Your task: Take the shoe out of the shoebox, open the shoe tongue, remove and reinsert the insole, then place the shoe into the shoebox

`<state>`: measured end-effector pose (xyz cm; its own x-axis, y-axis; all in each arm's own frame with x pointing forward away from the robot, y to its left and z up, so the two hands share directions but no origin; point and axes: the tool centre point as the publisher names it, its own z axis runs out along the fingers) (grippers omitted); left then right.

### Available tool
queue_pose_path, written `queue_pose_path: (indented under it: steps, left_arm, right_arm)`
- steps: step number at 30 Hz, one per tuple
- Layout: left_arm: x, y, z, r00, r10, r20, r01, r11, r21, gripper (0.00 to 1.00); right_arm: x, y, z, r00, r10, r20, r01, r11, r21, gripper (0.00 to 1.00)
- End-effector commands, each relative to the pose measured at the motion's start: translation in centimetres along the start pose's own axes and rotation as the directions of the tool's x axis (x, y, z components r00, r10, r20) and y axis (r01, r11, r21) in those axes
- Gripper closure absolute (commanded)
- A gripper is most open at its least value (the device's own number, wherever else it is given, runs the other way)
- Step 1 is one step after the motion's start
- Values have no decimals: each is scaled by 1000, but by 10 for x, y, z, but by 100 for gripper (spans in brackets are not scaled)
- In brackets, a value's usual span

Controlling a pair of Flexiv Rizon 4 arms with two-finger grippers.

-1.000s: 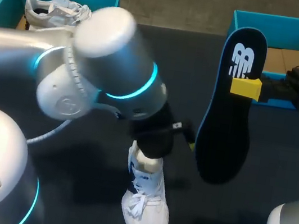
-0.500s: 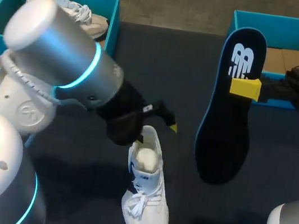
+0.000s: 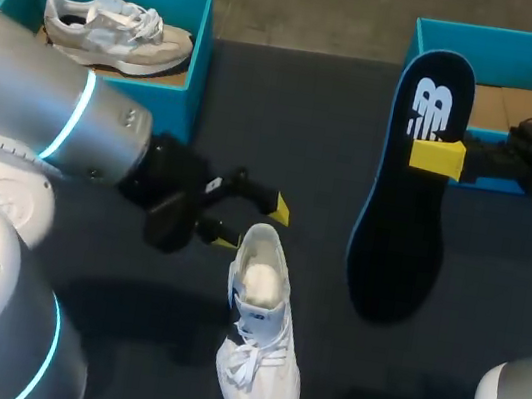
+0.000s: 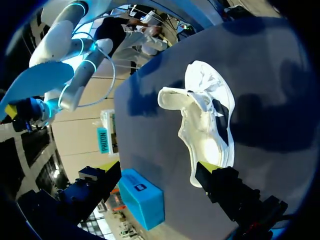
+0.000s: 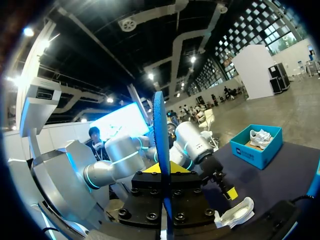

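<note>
A white shoe [image 3: 258, 345] is sitting sole-down on the dark surface [image 3: 291, 102], its toe pointing toward the robot and its opening facing up. Just beside its heel, the left fingers [image 3: 280, 209] are hanging spread apart, gripping nothing. Well off to the right, the right fingers [image 3: 435, 153] are clamping a black, blue-edged insole [image 3: 403, 231] from 2 sides, holding it above the surface in front of an open blue shoebox [image 3: 444, 35]. At the far left, a 2nd box [image 3: 199, 17] is holding a 2nd shoe [image 3: 111, 28].
</note>
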<state>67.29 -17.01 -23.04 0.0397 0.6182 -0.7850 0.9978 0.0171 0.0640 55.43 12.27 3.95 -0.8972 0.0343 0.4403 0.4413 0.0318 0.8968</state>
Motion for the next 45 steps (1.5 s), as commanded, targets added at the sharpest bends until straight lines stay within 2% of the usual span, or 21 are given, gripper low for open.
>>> queue_pose_path:
  steps: [1, 6, 14, 31, 45]
  left_arm:
    - [3, -7, 6, 987, 22, 157, -22, 1000, -4, 0]
    - [-4, 0, 8, 972, -12, 235, 14, 1000, -7, 0]
    - [-14, 9, -7, 941, -30, 336, 50, 997, -50, 0]
    - [-27, 18, -20, 899, 24, 437, 4, 998, -63, 0]
    - [-30, 22, -21, 900, 18, 435, 13, 998, -68, 0]
  right_arm:
    - [10, 1, 9, 983, 1, 185, 0, 1000, -7, 100]
    - [10, 1, 9, 983, 1, 185, 0, 1000, -7, 100]
    - [10, 1, 9, 983, 1, 185, 0, 1000, -7, 100]
    - [10, 1, 9, 983, 1, 185, 0, 1000, -7, 100]
    - [10, 1, 9, 983, 1, 185, 0, 1000, -7, 100]
